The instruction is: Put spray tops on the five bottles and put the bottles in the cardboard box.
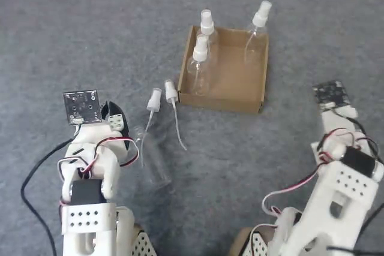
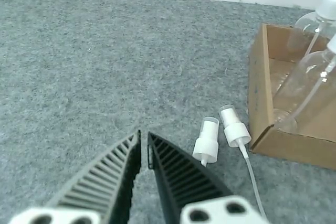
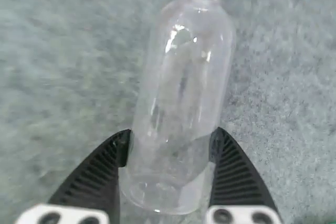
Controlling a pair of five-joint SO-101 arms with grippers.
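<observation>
Three bottles with spray tops [image 1: 201, 64] stand inside the cardboard box [image 1: 222, 103]. Two loose spray tops [image 1: 155, 100] lie on the grey surface [image 1: 72, 40] just beside the box's left wall. An uncapped clear bottle [image 1: 155, 161] lies on its side near the left arm. The left pincer [image 2: 144, 136] is pressed together with nothing in it, near those tops. The right pincer [image 3: 172, 134] pinches the base of another uncapped bottle [image 3: 184, 77], whose neck points away from it.

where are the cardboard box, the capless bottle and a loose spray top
cardboard box [image 1: 231, 73]: high view, bare floor
capless bottle [image 3: 181, 93]: right wrist view, mid body
loose spray top [image 2: 206, 148]: left wrist view, white collar
</observation>
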